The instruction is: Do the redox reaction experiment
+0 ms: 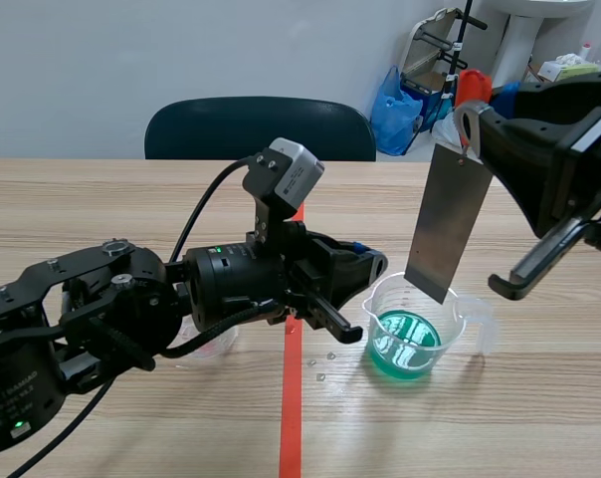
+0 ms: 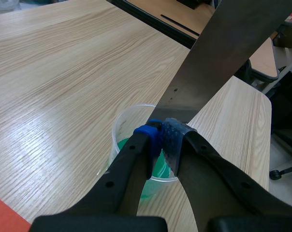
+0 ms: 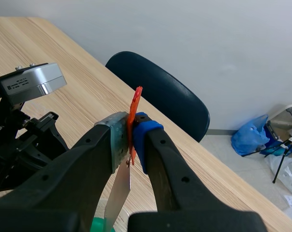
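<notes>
Table [image 1: 539, 418]: light wood-grain top with an orange-red tape line down the middle.
Chair [image 1: 261, 124]: dark blue, pushed in at the far edge.
Left gripper [image 2: 161, 140]: narrow. The blue and grey pads meet over the beaker's mouth. I cannot tell whether they nip the rim.
Right gripper [image 3: 131, 140]: raised, clamped on the top end of the metal plate together with its tag.
Metal plate [image 1: 448, 214]: plain grey, hanging tilted, with its lower edge at the beaker's mouth.
Beaker [image 1: 388, 284]: clear plastic, upright, to the right of the tape line.
Green liquid [image 1: 405, 349]: fills the lower part of the beaker.
Wrist camera [image 1: 289, 171]: grey housing. It carries a printed label, too small to read.
Tag [image 3: 135, 104]: orange-red, standing up between the right pads.
Droplets [image 1: 320, 366]: on the table beside the beaker.
</notes>
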Tool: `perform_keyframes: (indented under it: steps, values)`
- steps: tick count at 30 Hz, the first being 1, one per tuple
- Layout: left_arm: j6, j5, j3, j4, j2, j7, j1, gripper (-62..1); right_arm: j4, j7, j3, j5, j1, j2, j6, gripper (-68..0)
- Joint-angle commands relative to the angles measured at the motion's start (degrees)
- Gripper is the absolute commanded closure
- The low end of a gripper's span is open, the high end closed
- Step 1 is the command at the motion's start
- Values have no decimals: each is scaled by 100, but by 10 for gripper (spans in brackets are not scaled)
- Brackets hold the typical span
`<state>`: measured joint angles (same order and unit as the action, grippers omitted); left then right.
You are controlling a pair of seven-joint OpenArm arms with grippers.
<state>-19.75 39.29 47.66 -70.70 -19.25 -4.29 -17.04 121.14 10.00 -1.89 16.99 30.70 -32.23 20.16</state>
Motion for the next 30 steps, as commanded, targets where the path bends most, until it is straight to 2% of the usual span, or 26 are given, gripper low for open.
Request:
perform_keyframes:
  steps: [1,23,26,30]
  values:
    - [-46,57,-52,-50,48,76,-50,-27,118,83,-72,55,-24,-76,-42,-20]
    - [-48,57,-52,-50,31,68,-61,-27,116,83,-72,55,-24,-76,-42,-20]
    - [-46,37,-52,-50,-66,151,-59,-27,116,83,-72,52,-24,-76,-42,-20]
    - [-48,37,-131,-50,-455,258,-35,-27,116,83,-72,52,-24,-76,-42,-20]
